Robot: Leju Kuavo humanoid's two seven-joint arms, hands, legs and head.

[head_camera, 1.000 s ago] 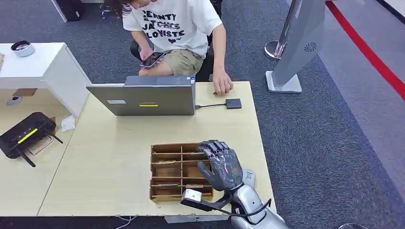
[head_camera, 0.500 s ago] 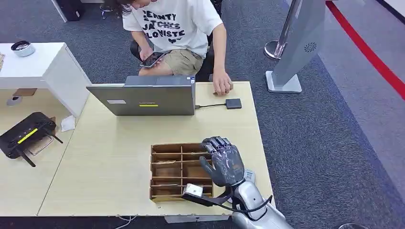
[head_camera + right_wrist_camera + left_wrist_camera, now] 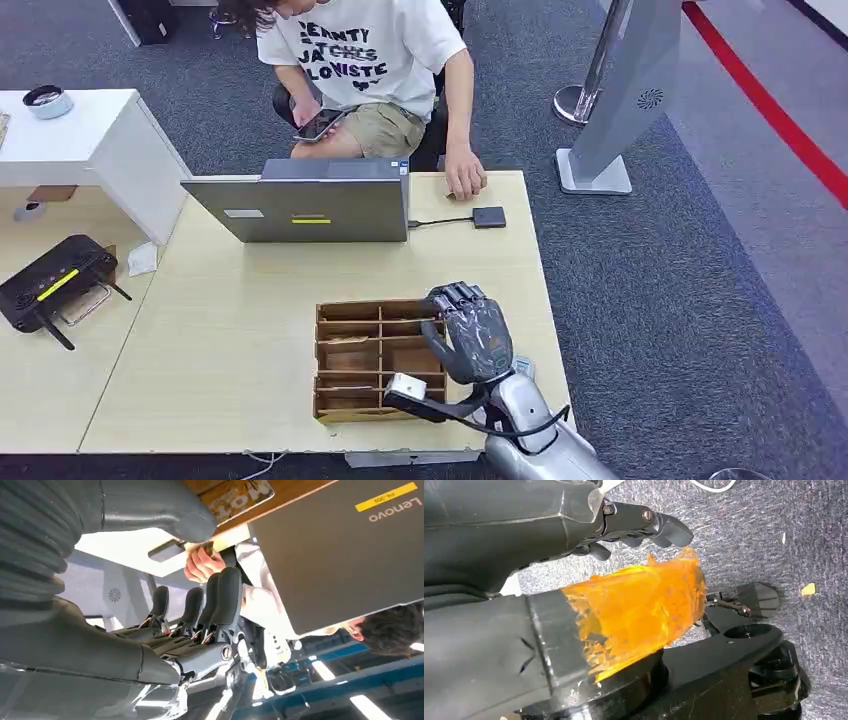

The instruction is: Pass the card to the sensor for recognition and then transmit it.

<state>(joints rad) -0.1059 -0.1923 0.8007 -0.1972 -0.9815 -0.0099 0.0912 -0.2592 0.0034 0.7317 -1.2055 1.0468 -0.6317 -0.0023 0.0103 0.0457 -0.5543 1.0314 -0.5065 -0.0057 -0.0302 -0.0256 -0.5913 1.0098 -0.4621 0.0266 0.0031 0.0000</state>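
The robot's dark many-fingered right hand (image 3: 470, 335) has lifted and drawn a little toward the far side of the brown cardboard compartment tray (image 3: 350, 360) since a second ago; it now hovers over the tray's right-hand cells. Its fingers (image 3: 220, 600) are clearly bent, thumb out, and nothing lies between them, so it is released and empty. I cannot pick out a card with any certainty: flat pale pieces lie in some cells, too small to tell. My guess is the hand is lining up for a pick. The small black square sensor pad (image 3: 489, 217) sits well beyond the tray, beside the grey laptop (image 3: 300, 200), where a seated person's hand (image 3: 465, 182) rests. The left hand (image 3: 639, 522) hangs toward the carpet, fingers curled in on nothing.
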